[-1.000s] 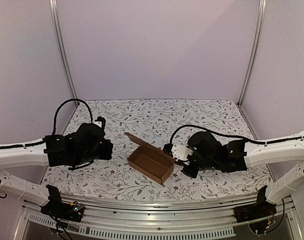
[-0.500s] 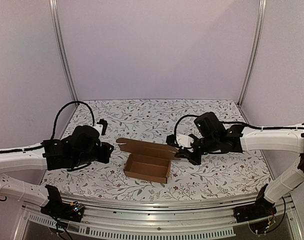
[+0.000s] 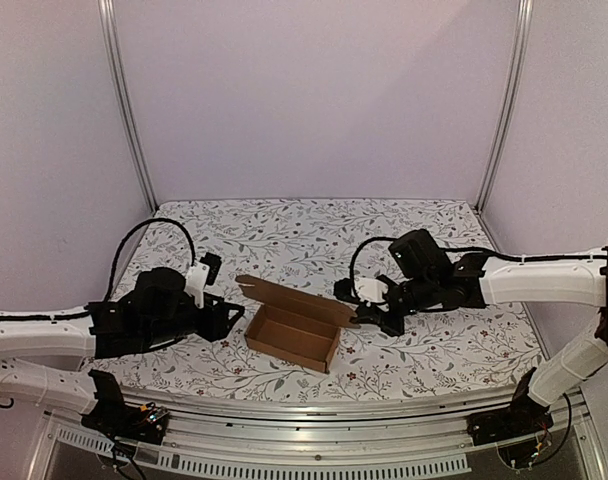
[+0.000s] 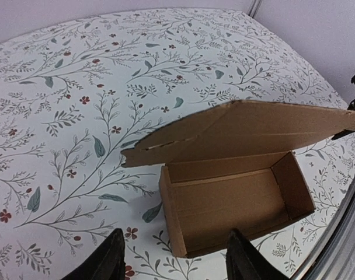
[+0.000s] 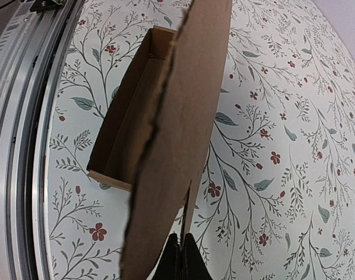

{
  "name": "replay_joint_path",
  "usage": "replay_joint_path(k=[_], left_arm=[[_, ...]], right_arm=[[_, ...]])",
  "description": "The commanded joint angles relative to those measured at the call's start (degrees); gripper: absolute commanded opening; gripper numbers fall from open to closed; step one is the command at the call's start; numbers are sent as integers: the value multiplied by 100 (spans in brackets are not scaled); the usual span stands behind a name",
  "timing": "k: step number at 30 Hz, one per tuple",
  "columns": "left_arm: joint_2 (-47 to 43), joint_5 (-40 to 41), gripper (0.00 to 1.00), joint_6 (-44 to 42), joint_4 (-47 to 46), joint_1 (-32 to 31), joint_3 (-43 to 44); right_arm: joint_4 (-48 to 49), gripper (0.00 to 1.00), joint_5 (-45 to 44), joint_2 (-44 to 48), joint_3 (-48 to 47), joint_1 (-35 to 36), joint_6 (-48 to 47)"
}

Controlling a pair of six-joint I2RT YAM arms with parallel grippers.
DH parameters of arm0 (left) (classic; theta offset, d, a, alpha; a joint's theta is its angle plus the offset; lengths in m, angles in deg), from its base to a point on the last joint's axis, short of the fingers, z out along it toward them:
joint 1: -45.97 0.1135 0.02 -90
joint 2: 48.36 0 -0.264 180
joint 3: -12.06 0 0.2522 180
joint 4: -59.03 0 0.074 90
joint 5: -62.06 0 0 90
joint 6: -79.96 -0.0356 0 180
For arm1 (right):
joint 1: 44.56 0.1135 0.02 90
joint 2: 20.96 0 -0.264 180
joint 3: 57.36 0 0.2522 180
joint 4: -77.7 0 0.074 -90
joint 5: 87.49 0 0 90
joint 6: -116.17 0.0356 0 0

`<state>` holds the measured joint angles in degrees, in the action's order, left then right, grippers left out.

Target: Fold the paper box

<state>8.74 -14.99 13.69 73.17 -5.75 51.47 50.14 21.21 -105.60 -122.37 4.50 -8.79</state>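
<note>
One paper box (image 3: 290, 340), an open tray (image 4: 230, 204) with its lid (image 4: 253, 125) raised, rests mid-table on the floral cloth (image 3: 314, 230); in the right wrist view the lid hides much of the tray. The right gripper (image 5: 178, 256), cut off at the frame's edge, is pinched onto a lid flap. The left gripper (image 4: 174, 248) stands spread, grasping nothing, just beside the tray's end.

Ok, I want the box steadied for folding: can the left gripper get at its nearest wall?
Probably yes: the left gripper is open, just short of the paper box, with only tablecloth between; the right gripper pinches the lid at the far end.
</note>
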Motion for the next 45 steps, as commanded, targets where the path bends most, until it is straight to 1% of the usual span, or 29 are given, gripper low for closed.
replay_joint_path(k=[1,6,10,14,19,22,31,37,41,45], left_arm=[[-158,-340,58,-550,-942,155,-344],[-178,-695,58,-1000,-1417,279,-696],[-182,-985,61,-1208,-1558,449,-802],[-122,-1492,62,-1313,-1594,576,-754],[80,-2494,58,-1324,-1501,755,-662],[127,-2783,55,-1289,-1447,801,-639],[-108,-2770,47,-1296,-1317,839,-601],[-364,-2654,36,-1374,-857,848,-544],[-465,-2608,31,-1380,-708,848,-583],[-386,-2582,30,-1353,-687,848,-549]], right_arm=[[-141,0,253,212,227,-21,23],[-149,0,483,445,415,-24,89],[-140,0,621,773,614,-22,203],[-144,0,839,919,687,-24,320],[-107,0,951,1082,781,-24,413],[-95,0,975,1082,798,-19,458],[-87,0,959,955,788,-19,498],[-81,0,840,872,698,-21,551],[-85,0,803,821,657,-24,569],[-87,0,778,818,619,-26,586]])
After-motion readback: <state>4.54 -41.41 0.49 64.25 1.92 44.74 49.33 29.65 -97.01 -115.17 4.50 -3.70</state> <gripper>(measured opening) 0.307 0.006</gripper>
